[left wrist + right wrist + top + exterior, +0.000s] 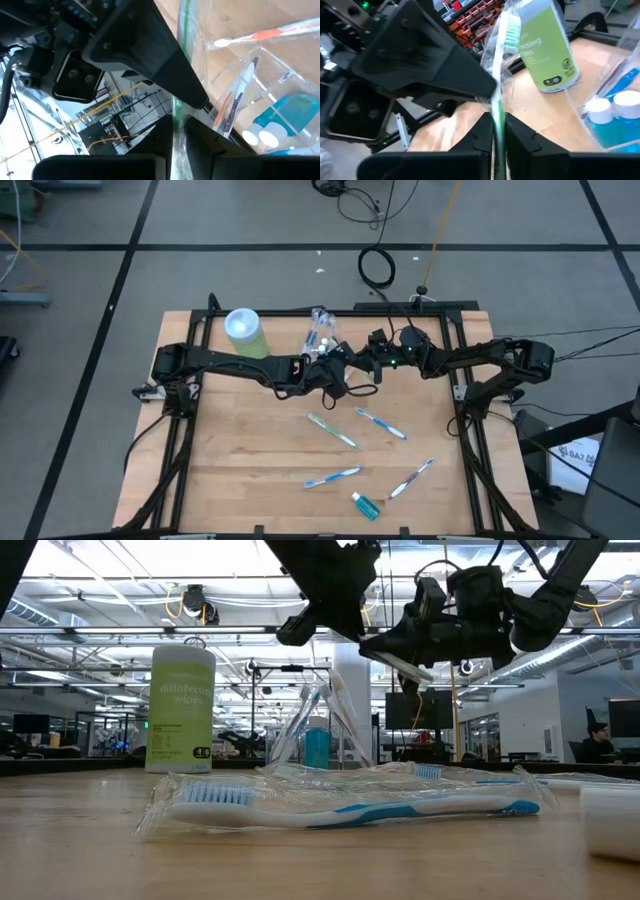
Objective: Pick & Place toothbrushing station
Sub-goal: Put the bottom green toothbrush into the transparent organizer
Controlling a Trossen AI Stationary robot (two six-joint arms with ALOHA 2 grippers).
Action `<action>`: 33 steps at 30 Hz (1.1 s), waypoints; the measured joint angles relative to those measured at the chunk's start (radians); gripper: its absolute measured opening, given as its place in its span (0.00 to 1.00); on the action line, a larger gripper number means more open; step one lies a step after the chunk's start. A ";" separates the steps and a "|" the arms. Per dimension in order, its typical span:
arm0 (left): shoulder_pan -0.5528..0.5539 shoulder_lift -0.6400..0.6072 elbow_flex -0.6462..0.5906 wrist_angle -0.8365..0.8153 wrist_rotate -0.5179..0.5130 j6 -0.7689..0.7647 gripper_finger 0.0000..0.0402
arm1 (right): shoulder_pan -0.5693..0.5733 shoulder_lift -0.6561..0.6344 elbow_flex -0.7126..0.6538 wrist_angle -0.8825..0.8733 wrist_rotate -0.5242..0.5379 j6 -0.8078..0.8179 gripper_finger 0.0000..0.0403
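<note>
A green toothbrush in a clear wrapper is held in the air between my two grippers, above the table's far middle; it also shows in the left wrist view. My left gripper and my right gripper face each other, both shut on it. Just beyond them the clear plastic cup stands on its base, holding toothbrushes and two blue white-capped tubes. Several wrapped toothbrushes and one blue tube lie flat on the near half of the table. My left gripper pinches the wrapped green toothbrush's handle between its two fingers, which lie across it. The toothbrush is lifted clear of the table. My right gripper's finger meets the same handle just beyond my left gripper. My right gripper pinches the wrapped toothbrush's handle between its two fingers, below the green bristle head. The fingers lie across the handle. The head sticks out past the fingers, clear of the table. My left gripper's finger meets the wrapper just beyond.
A green canister with a pale blue lid stands at the far left, beside the cup. The black frame rails run along the table's sides. Bare wood lies at the near left.
</note>
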State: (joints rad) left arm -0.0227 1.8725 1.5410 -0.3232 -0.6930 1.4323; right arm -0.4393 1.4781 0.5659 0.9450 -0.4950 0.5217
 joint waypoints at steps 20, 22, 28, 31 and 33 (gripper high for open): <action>-0.077 -0.029 0.001 -0.002 -0.561 -0.256 0.22 | -0.045 0.002 0.000 -0.025 0.049 -0.059 0.07; -0.073 -0.072 0.001 -0.117 -0.479 -0.343 0.22 | -0.045 0.001 0.000 -0.025 0.049 -0.062 0.07; -0.018 -0.243 0.001 -0.405 -0.005 -0.793 0.22 | -0.044 -0.013 0.000 -0.021 0.046 -0.091 0.04; 0.032 -0.330 0.001 -0.474 0.222 -1.001 0.22 | -0.044 -0.019 -0.001 -0.018 0.046 -0.097 0.06; 0.073 -0.369 0.001 -0.518 0.352 -1.111 0.22 | -0.044 -0.019 -0.001 -0.013 0.046 -0.104 0.06</action>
State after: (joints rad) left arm 0.0498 1.5030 1.5420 -0.8408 -0.3414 0.3212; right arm -0.4835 1.4590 0.5652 0.9321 -0.4492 0.4179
